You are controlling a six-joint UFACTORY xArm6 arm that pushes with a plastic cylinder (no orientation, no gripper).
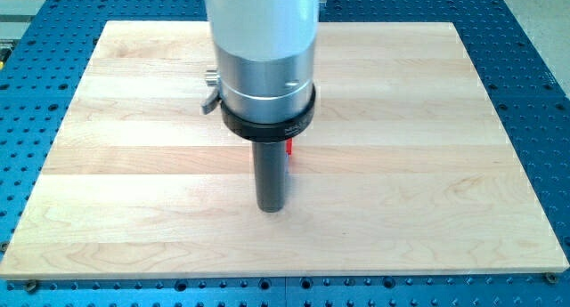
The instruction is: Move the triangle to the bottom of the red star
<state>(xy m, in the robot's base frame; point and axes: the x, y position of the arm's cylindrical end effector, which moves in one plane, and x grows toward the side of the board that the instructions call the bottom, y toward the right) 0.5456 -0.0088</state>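
My dark rod hangs from a wide silver-and-white arm body over the middle of the wooden board. My tip rests on the board a little below centre. A small sliver of a red block shows just to the right of the rod, above my tip; the rod and arm hide the rest of it, so its shape cannot be made out. No triangle shows anywhere; it may be hidden behind the arm body.
The light wooden board lies on a blue perforated table that surrounds it on all sides.
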